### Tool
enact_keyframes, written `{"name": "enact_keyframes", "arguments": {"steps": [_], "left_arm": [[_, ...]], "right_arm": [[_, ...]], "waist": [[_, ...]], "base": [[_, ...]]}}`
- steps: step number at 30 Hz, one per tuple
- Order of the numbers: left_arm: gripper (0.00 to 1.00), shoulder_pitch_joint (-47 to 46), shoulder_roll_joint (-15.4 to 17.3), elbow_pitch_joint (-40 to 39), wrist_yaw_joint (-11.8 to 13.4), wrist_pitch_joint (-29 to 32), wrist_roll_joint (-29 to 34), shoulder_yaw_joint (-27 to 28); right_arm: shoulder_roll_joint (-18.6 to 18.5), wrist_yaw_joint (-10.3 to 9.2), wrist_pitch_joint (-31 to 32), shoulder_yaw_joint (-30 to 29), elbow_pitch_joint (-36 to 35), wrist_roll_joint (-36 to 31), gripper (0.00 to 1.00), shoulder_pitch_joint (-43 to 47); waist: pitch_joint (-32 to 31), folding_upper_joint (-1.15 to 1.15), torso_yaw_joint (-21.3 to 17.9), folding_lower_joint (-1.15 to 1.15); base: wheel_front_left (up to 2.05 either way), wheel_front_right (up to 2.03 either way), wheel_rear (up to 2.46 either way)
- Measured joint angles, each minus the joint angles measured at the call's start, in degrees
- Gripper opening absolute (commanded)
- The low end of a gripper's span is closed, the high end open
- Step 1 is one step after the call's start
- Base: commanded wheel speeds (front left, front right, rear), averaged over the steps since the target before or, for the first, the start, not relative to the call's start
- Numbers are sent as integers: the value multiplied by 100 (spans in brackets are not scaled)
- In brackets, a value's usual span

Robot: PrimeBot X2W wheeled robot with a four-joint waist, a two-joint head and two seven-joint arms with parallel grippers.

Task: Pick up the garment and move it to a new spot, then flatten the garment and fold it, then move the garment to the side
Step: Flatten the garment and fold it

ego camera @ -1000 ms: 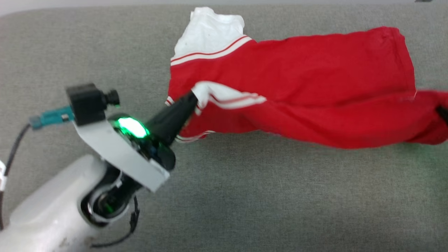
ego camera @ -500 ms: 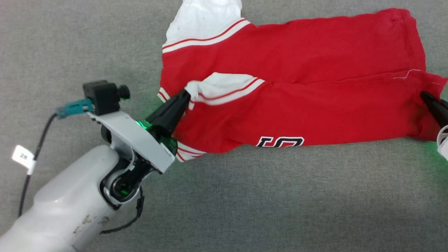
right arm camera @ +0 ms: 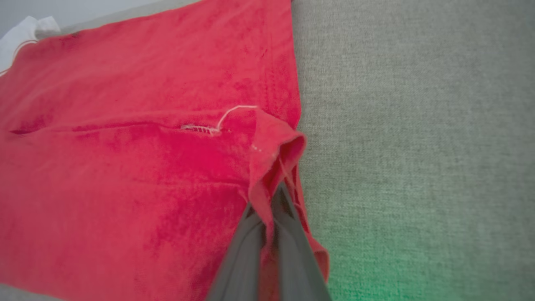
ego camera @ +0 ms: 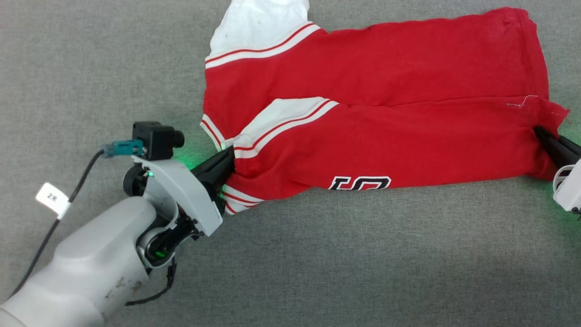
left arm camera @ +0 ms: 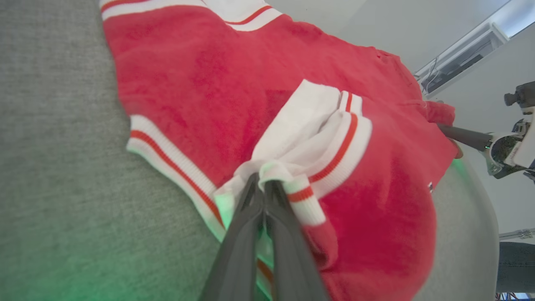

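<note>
The garment (ego camera: 372,91), a red jersey with white sleeves and striped trim, lies stretched sideways on the grey surface, folded over lengthwise, with black lettering at its near edge. My left gripper (ego camera: 229,156) is shut on its white striped sleeve end at the left. In the left wrist view the dark fingers (left arm camera: 255,225) pinch bunched white-and-red trim of the garment (left arm camera: 217,83). My right gripper (ego camera: 542,135) is shut on the red hem at the right edge. The right wrist view has its fingers (right arm camera: 250,251) clamped on a raised fold of the garment (right arm camera: 125,125).
Grey fabric surface (ego camera: 363,254) spreads wide in front of and left of the jersey. A cable with a white tag (ego camera: 53,198) hangs from my left arm. The left wrist view takes in the right arm's wrist (left arm camera: 508,146) past the jersey's far end.
The jersey has come down and toward me and now lies flatter, lettering showing at its near edge. My left gripper has drawn the sleeve end back and lower. The right gripper has come further into view.
</note>
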Motion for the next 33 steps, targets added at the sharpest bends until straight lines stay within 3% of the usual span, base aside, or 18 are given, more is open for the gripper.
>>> {"name": "enact_keyframes", "arguments": {"steps": [3,4,5,6,7,14,18,22,28,33], "left_arm": [[0,-105,-44,166,-2,69,16,-169],[8,-144,-48,232,-7,73,85,-240],[20,-174,-63,296,-8,68,129,-285],[44,-197,-76,339,-9,58,142,-322],[100,-217,-82,382,-9,16,164,-354],[100,-286,241,682,15,-53,392,-486],[100,-405,443,438,231,266,467,-546],[100,-477,652,-107,512,944,176,-533],[100,-495,973,-1214,947,2434,-397,-677],[100,-503,1080,-1679,1213,3081,-606,-751]], "right_arm": [[-4,0,-64,146,125,-10,0,-81],[-5,-1,-89,196,160,-13,4,-114],[-9,-1,-159,240,180,-45,31,-133],[-11,-1,-233,290,204,-75,56,-138],[-11,-1,-305,330,225,-94,100,-142],[-211,-1,-860,367,185,-219,100,-71],[-330,-1,-1028,242,58,-151,100,217],[-400,-1,-1069,124,-83,-109,100,436],[-354,-1,-996,19,-250,-121,100,610],[-241,-1,-914,-48,-361,-177,100,699]], "waist": [[-31,0,16,0],[-44,0,19,0],[-58,0,21,0],[-77,0,24,0],[-101,0,26,0],[-353,0,51,0],[-549,0,82,0],[-736,0,108,0],[-891,0,57,0],[-879,0,-45,0]], "base": [[0,0,0],[0,0,0],[0,0,0],[0,0,0],[0,0,0],[0,0,0],[0,0,0],[0,0,0],[0,0,0],[0,0,0]]}}
